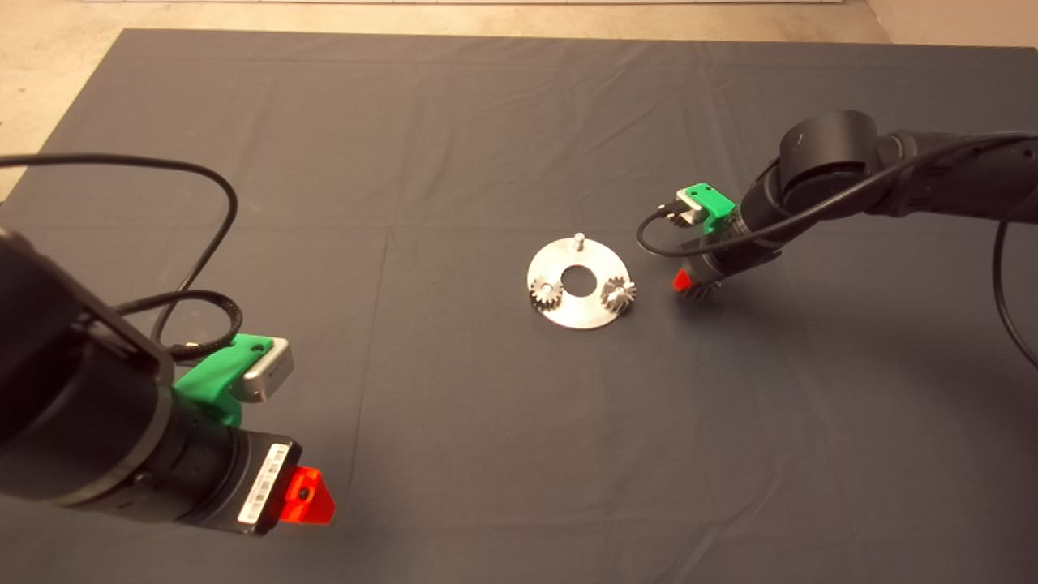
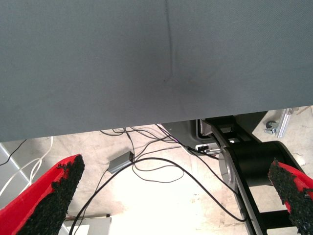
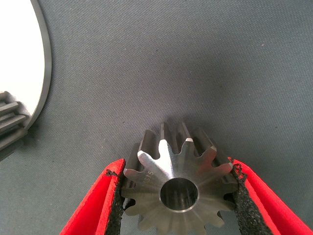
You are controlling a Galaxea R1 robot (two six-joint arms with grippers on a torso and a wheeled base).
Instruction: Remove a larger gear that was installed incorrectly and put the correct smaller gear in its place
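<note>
Your right gripper is clamped on a gear, low over the worktop just right of the plate; which gear, can't tell. Bare pin is on the plate's far side. Left gripper wide, parked.

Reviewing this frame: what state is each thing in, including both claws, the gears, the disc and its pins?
Right claw: shut on a gear, right of the disc.
Held gear: gripped by its teeth, at the mat; which size, cannot tell.
Left claw: open, empty, parked at the mat's lower left edge.
Disc: flat on the mat.
Left disc gear: seated on the disc.
Right disc gear: seated on the disc.
Far pin: bare.
</note>
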